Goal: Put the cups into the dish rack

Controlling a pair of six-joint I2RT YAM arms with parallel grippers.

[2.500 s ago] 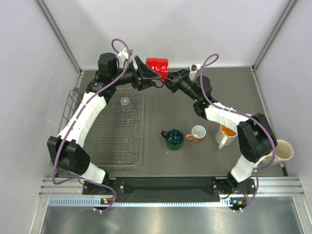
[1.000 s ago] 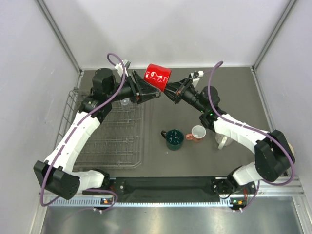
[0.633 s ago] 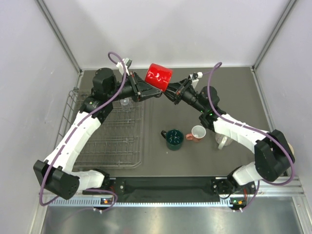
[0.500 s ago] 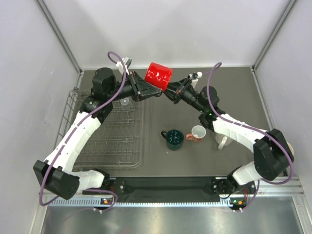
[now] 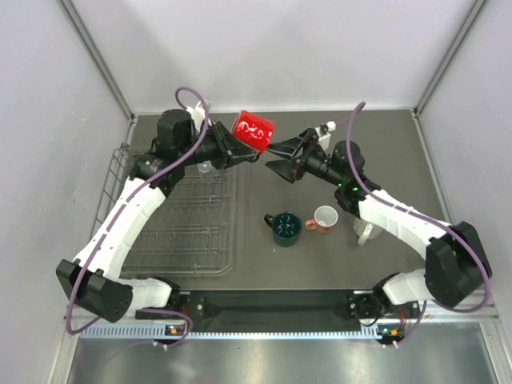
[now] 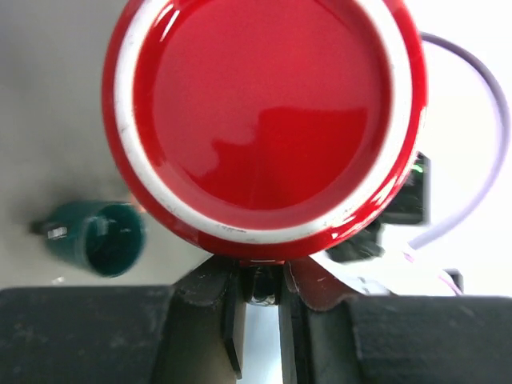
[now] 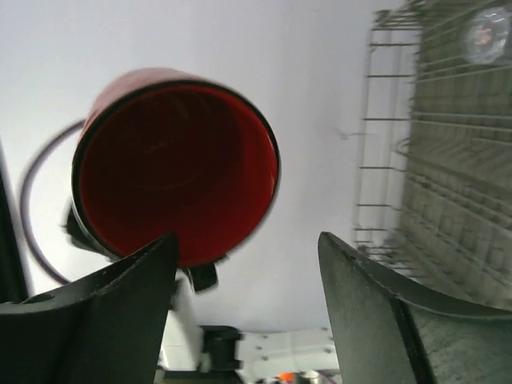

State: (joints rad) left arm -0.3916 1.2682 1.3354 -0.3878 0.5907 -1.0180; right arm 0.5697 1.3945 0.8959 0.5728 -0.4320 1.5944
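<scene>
At the tip of my left pincer (image 5: 238, 149), the red mug (image 5: 253, 130) hangs tilted in the air, pinched tight; my right pincer (image 5: 270, 158) faces its mouth, spread wide, not touching.

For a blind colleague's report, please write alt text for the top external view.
The left gripper holds a red mug in the air, and the open right gripper faces it. A dish rack lies at the left.

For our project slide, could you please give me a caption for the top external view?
Left gripper holds the red mug aloft near the open right gripper, beside the dish rack.
</scene>
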